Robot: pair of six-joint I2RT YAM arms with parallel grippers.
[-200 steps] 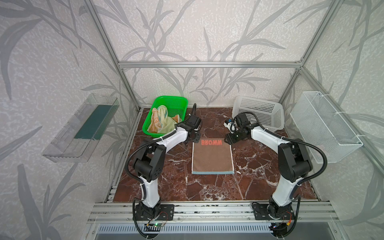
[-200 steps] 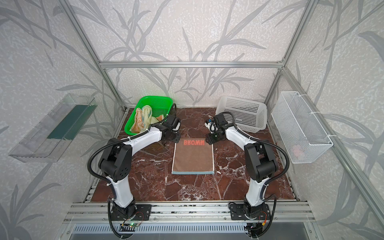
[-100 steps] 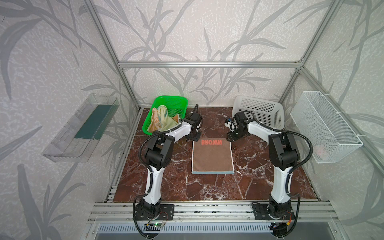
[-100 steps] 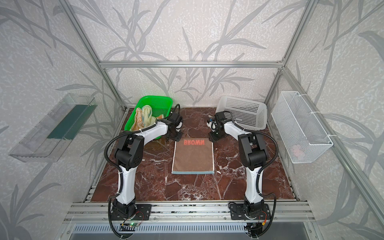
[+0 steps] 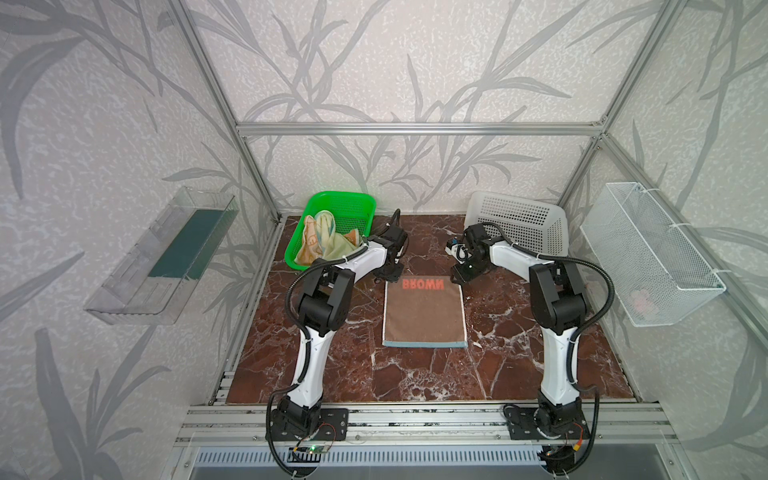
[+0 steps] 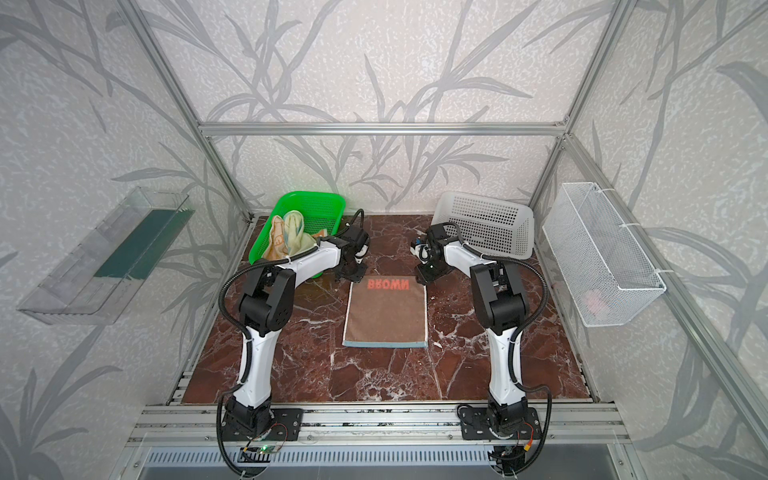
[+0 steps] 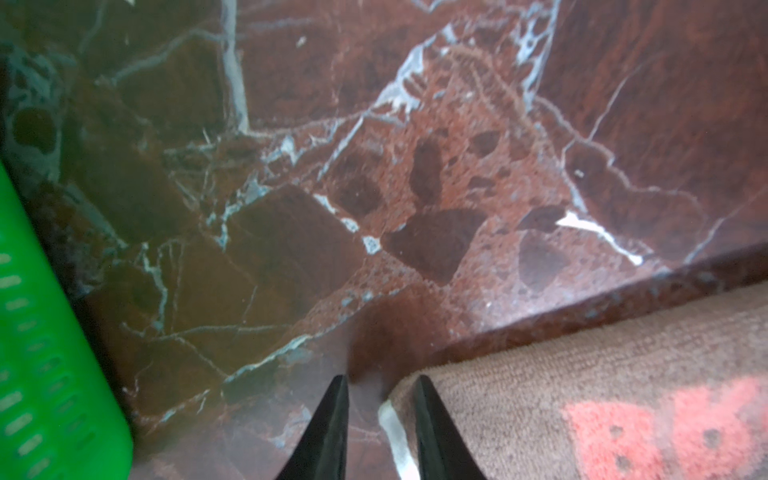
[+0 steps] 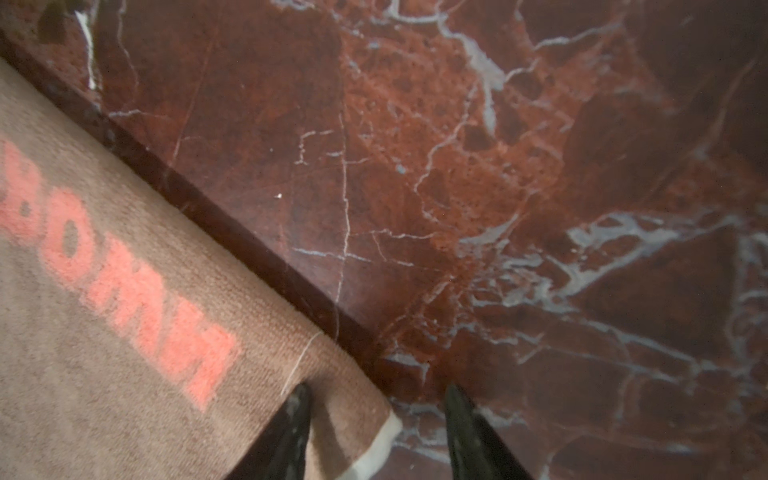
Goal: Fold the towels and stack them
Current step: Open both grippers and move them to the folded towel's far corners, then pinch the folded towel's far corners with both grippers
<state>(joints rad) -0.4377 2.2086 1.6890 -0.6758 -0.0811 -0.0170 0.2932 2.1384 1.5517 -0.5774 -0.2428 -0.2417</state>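
Note:
A brown towel (image 5: 424, 309) (image 6: 386, 309) with salmon letters and a teal near edge lies folded flat mid-table. My left gripper (image 5: 388, 276) (image 7: 380, 378) is low at its far left corner, jaws narrowly open: one finger rests on the towel (image 7: 582, 374), the other on the marble, with the white-edged corner between them. At the far right corner my right gripper (image 5: 459, 278) (image 8: 376, 388) stands open wider and straddles the towel (image 8: 124, 332) the same way. A pale yellow towel (image 5: 332, 237) and an orange-cream one (image 5: 309, 245) lie crumpled in the green basket (image 5: 332, 195).
The green basket (image 7: 41, 353) is close beside my left gripper. A white perforated basket (image 5: 519, 220) lies tipped at the back right, just behind the right arm. A wire basket (image 5: 648, 253) hangs on the right wall, a clear tray (image 5: 166, 257) on the left wall.
Both arms have drawn their elbows in and lowered them while the grippers came down to the towel's far corners. The left jaws have narrowed around the corner; the right jaws narrowed slightly.

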